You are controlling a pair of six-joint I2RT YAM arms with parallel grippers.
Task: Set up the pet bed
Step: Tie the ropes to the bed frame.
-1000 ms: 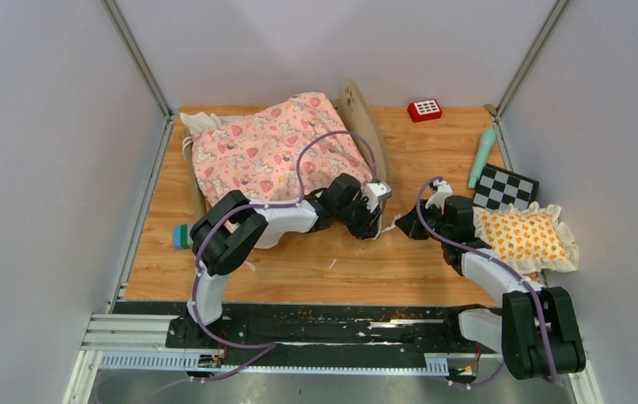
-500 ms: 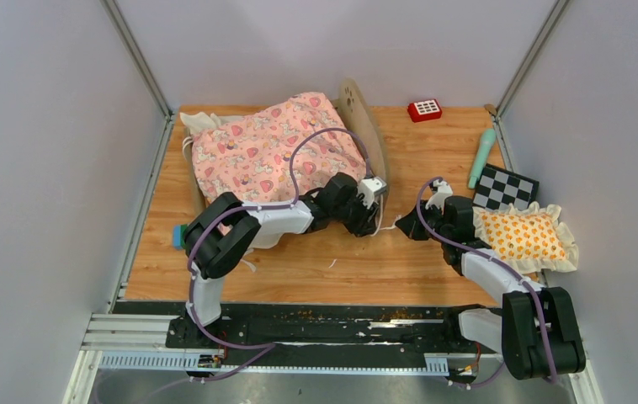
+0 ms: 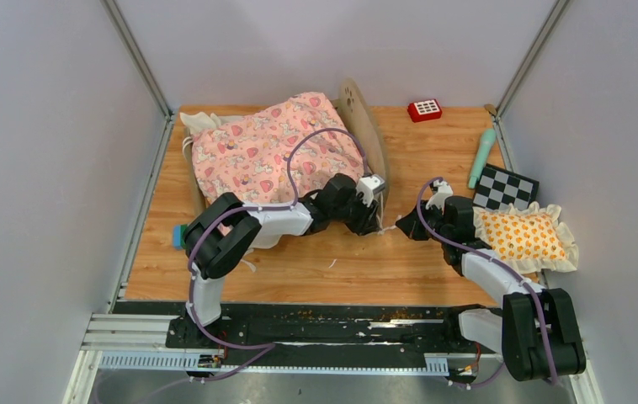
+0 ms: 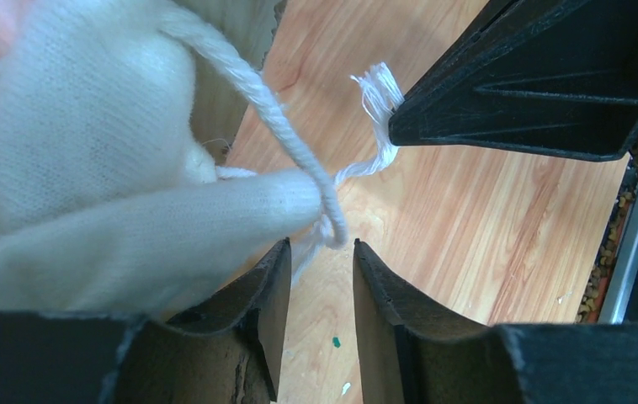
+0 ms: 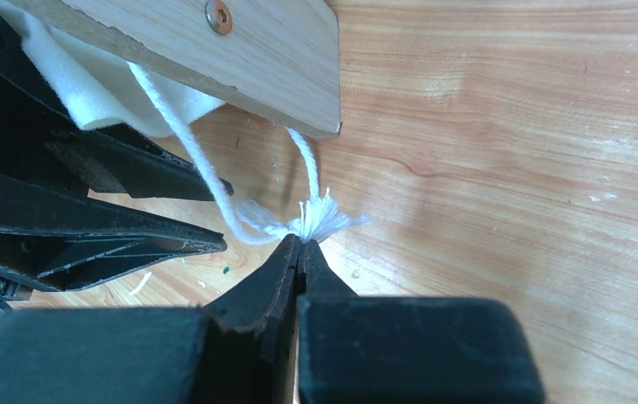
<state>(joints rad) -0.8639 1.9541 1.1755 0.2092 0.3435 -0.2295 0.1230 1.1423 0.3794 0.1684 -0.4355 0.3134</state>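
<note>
Left gripper [image 4: 320, 252]: jaws parted by a narrow gap, clamped on nothing; tips just under the loop of a white cord [image 4: 252, 84] and the point of a white fabric corner [image 4: 130, 210].
Right gripper [image 5: 300, 244]: jaws pressed tight together on the frayed end of the cord, tuft poking out past the tips, low over the table [image 3: 316, 261].
Gripper spacing: tip to tip, near each other, meeting at the near right corner of the bed.
Cord path: out from the white fabric under a light-wood panel [image 5: 215, 50] with a screw head, down in a slack curve to the pinched end.
Pet bed [image 3: 215, 198]: at the back of the table, left of centre.
Quilt [image 3: 273, 151]: pink, printed, rumpled over the whole bed, left arm's cable arching across it.
Headboard [image 3: 358, 114]: rounded, at the bed's right end, standing with a lean.
Pillow [image 3: 522, 236]: orange-patterned, frilled, at the right edge beside the right arm, well apart from the bed.
Checkered card [image 3: 505, 187]: just behind the pillow.
Green tube [image 3: 481, 157]: beyond the card, by the right wall.
Red keypad block [image 3: 425, 109]: back edge, right of the headboard.
</note>
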